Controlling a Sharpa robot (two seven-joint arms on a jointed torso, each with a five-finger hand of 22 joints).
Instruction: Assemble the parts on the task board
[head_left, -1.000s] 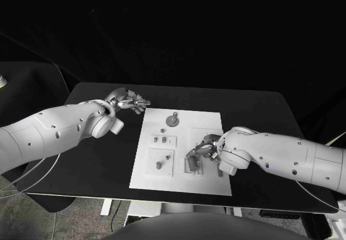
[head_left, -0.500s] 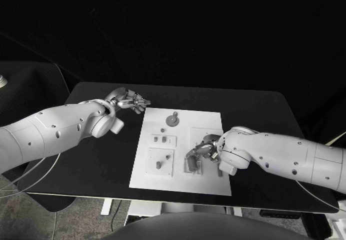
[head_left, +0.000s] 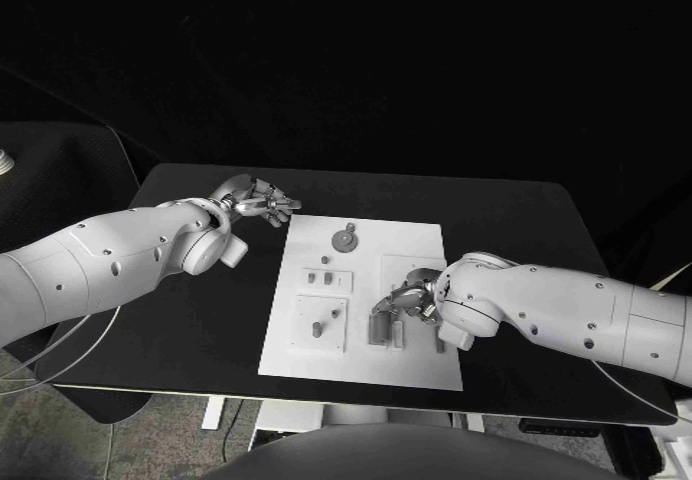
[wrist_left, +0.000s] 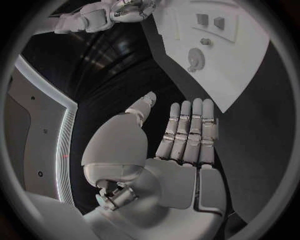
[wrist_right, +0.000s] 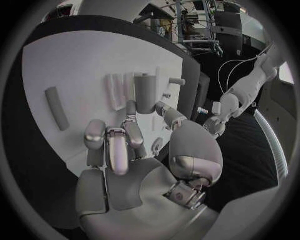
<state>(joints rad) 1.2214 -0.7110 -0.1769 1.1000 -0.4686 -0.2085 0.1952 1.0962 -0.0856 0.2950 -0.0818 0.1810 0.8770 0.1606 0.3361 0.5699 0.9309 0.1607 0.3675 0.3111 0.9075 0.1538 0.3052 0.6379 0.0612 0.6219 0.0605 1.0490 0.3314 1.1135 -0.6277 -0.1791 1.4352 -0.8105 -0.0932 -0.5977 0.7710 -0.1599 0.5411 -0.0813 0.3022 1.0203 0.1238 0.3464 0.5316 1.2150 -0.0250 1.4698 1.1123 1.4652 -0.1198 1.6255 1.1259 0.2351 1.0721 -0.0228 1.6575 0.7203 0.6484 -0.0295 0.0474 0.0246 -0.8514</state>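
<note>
The white task board (head_left: 421, 240) lies in the middle of the black table. My right hand (head_left: 410, 303) hovers over the board's right half. It pinches a grey block (head_left: 379, 326) between thumb and a finger, and the block stands nearly straight on the board. The right wrist view shows that block (wrist_right: 145, 93) between the fingertips, beside a white ridge (wrist_right: 117, 91). My left hand (head_left: 257, 204) hangs over the table off the board's far left corner, holding nothing. Its fingers (wrist_left: 187, 132) are stretched out flat.
A round grey part (head_left: 343, 239) sits at the board's far end, also seen as the round part (wrist_left: 196, 59). Small parts (head_left: 327, 279) and pegs (head_left: 319, 328) stand on the board's left half. A slim grey bar (wrist_right: 56, 108) lies near the right hand.
The grey block in my right hand has swung from a tilt to nearly straight. The left hand has stayed where it was.
</note>
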